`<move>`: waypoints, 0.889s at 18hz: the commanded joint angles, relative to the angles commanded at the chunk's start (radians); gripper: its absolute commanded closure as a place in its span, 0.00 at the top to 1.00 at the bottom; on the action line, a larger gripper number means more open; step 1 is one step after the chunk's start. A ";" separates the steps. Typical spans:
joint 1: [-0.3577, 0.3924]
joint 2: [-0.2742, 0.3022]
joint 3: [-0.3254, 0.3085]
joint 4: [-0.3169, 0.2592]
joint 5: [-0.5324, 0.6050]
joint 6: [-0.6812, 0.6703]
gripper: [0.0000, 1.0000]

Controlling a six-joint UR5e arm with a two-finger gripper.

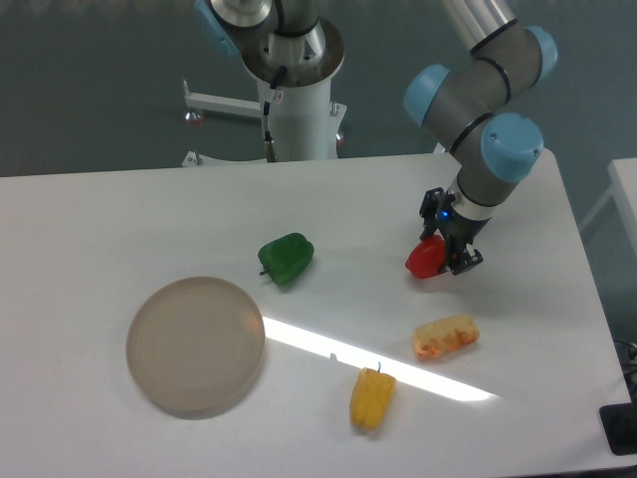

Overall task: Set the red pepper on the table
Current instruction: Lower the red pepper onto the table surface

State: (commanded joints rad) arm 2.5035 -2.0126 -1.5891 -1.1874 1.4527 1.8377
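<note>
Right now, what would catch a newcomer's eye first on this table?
Probably the red pepper, held in the jaws of the gripper toward the right of the table. Then the green pepper near the middle, and the round beige plate at front left.

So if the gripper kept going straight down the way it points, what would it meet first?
Probably the white matte table directly beneath; the gripper holds the glossy red pepper, which would likely touch first. Height is unclear.

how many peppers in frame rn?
3. The glossy red bell pepper sits in the gripper at right, the green bell pepper lies mid-table, the yellow pepper near the front edge. None looks hidden.
</note>
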 joint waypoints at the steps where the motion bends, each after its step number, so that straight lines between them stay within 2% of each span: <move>1: 0.000 0.000 -0.006 0.011 0.000 0.000 0.58; 16: 0.000 -0.003 -0.018 0.018 -0.015 0.000 0.60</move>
State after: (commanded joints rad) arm 2.5035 -2.0157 -1.6076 -1.1689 1.4373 1.8377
